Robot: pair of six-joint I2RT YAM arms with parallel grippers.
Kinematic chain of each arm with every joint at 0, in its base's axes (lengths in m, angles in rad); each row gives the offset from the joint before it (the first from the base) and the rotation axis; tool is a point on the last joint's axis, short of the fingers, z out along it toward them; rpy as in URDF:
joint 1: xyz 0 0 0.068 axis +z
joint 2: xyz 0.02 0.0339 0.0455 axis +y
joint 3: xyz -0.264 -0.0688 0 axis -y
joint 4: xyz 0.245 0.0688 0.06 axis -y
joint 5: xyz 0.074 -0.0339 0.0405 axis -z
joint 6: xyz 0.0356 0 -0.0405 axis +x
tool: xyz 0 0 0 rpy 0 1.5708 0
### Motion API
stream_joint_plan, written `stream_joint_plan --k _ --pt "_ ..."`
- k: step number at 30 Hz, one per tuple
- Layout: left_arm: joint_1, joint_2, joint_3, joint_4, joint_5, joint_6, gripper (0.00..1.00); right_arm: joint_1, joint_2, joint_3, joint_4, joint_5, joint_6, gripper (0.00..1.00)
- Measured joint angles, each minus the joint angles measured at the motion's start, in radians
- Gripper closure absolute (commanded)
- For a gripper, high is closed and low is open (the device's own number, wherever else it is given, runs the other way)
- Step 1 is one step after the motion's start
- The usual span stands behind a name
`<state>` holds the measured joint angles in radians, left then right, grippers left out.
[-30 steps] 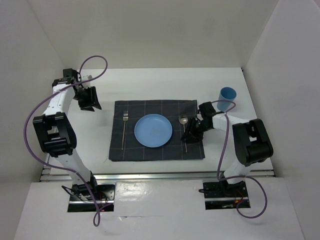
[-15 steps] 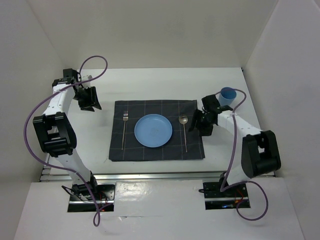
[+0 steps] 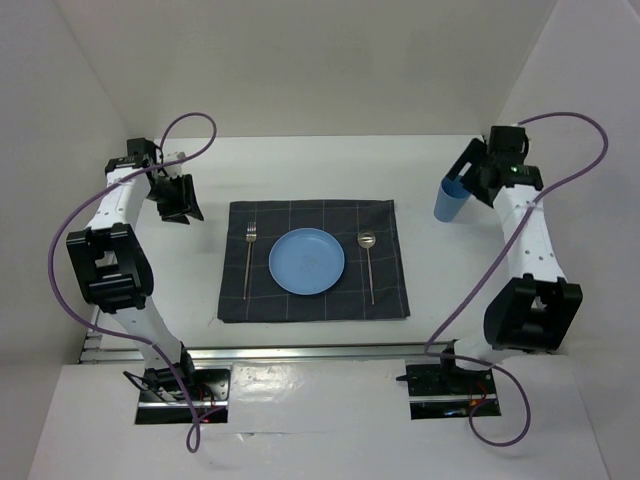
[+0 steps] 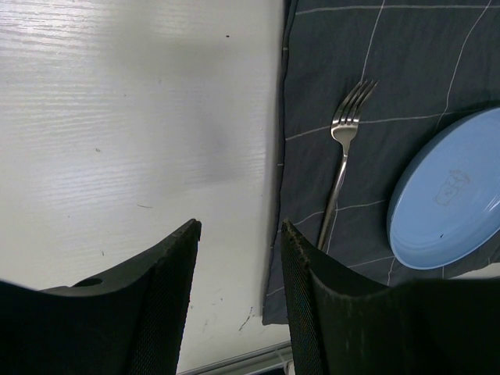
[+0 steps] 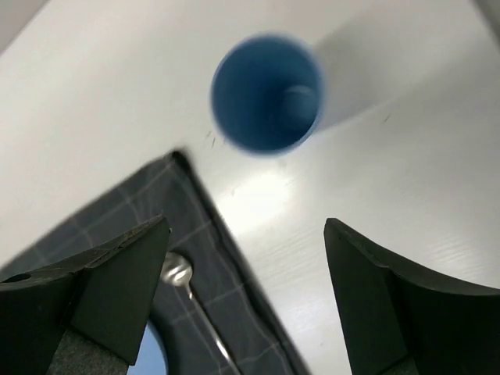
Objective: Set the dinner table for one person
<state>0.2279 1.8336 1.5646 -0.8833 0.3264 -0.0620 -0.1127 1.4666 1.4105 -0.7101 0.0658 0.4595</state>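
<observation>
**Right arm poised over the cup, jaws wide**

The white surface [image 3: 300, 165] ran from the arms' bases out to the far wall, boxed in by white walls. At its middle lay a dark checked mat [image 3: 385, 215] with a blue plate [image 3: 307, 261] at the centre. A fork [image 3: 249, 258] lay at the plate's 9 o'clock and a spoon [image 3: 369, 265] at its 3 o'clock, both with handles pointing back toward the bases.

The blue cup [image 3: 448, 200] stood on the bare surface off the mat's far right corner, at about 2 o'clock from the plate. It looked upright, mouth up, so I judged its long axis to be vertical. The wrist camera looked at a slant into it [image 5: 266, 92].

The right end effector [image 3: 472, 176] hung just beside the cup, which lay toward its 7 or 8 o'clock from above. From the wrist, the cup sat at 12 o'clock ahead of the gap. That end effector [image 5: 246, 234] was spread wide with nothing between its fingers.

The left end effector [image 3: 178, 197] sat at 10 o'clock from the mat, well apart from the cup. It was parted too and held nothing [image 4: 238, 230].

The right arm was by far the nearer. To my eye the cup was the piece left to place.
</observation>
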Motion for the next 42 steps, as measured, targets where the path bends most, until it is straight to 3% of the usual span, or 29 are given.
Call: stream_joint_plan --k 6,11,16,18,20,21,25,36,42 --pt "0.0 0.002 0.001 -0.002 0.002 0.007 0.46 -0.1 0.174 0.116 0.03 0.034 -0.019 0.12" --pt "0.0 0.002 0.001 -0.004 0.0 0.007 0.46 -0.103 0.358 0.2 0.04 0.049 -0.024 0.15" --pt "0.0 0.004 0.003 -0.005 -0.008 0.007 0.46 -0.106 0.443 0.216 0.042 0.062 -0.023 0.18" --pt "0.0 0.011 0.008 -0.006 -0.008 0.007 0.46 -0.108 0.455 0.219 0.043 0.066 -0.024 0.28" --pt "0.0 0.022 0.014 -0.006 -0.01 0.007 0.46 -0.111 0.456 0.218 0.044 0.068 -0.026 0.51" --pt "0.0 0.027 0.015 -0.007 -0.01 0.007 0.46 -0.111 0.456 0.218 0.047 0.07 -0.024 0.71" --pt "0.0 0.043 0.022 -0.011 -0.009 0.007 0.46 -0.112 0.456 0.21 0.066 0.074 -0.026 1.0" --pt "0.0 0.049 0.027 -0.016 -0.007 0.01 0.46 -0.082 0.426 0.251 0.026 0.006 -0.117 1.0" --pt "0.0 0.049 0.027 -0.015 -0.006 0.01 0.46 0.157 0.39 0.362 -0.006 0.008 -0.166 1.0"
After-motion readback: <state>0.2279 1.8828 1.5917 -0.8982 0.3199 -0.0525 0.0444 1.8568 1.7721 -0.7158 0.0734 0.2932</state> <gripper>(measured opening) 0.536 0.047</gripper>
